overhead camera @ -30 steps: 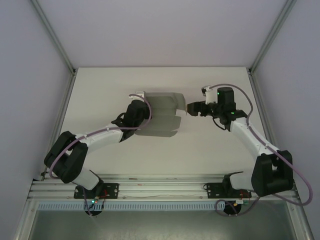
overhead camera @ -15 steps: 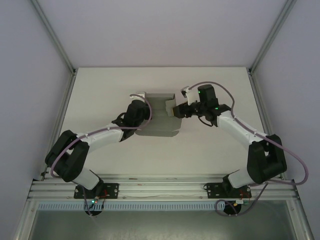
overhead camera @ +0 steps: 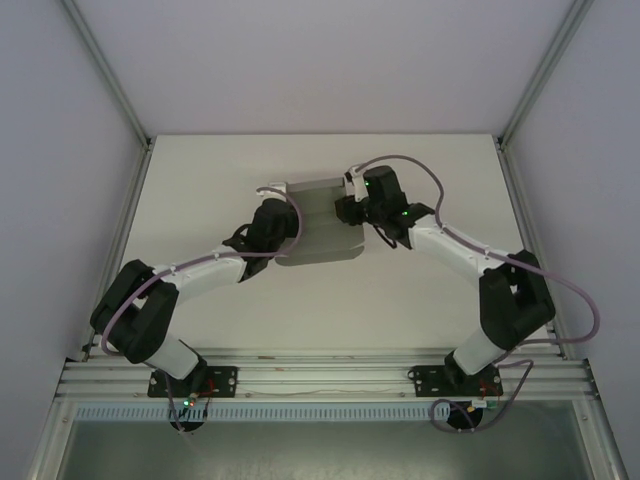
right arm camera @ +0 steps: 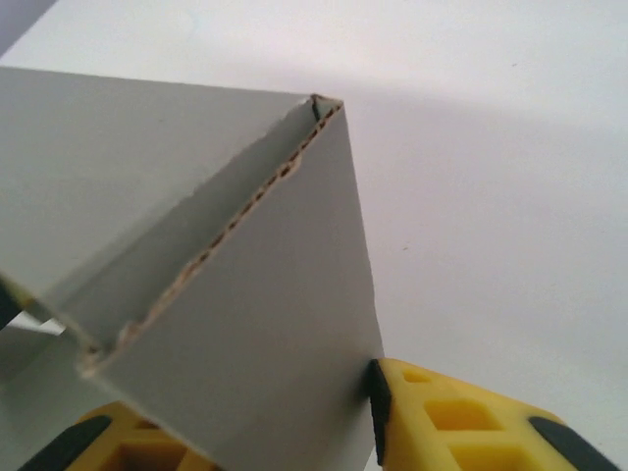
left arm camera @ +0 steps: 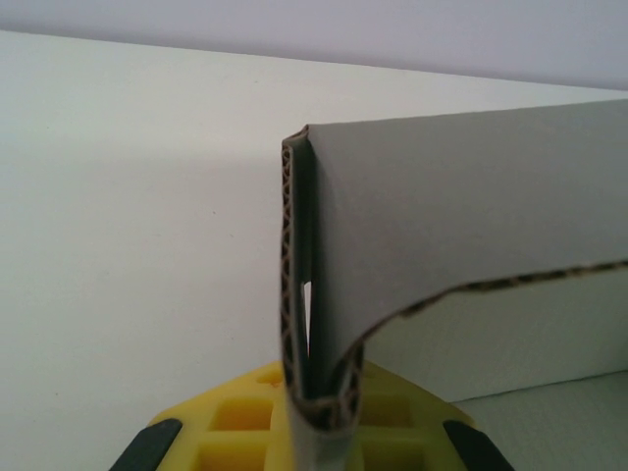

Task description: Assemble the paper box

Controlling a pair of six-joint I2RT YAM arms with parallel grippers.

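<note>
A white desk (overhead camera: pixel 420 310) fills mid-frame under soft, even light. Pale lilac-grey walls (overhead camera: pixel 320 60) rise at top, left and right. Aluminium posts (overhead camera: pixel 107 70) slant through both upper corners, and a slotted rail (overhead camera: pixel 320 372) crosses the bottom.

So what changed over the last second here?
The right gripper swept left from beside the paper box onto its right flap, folding it inward, with the cardboard now between its jaws. The left gripper stayed shut on the box's left edge, and the box turned slightly.
</note>
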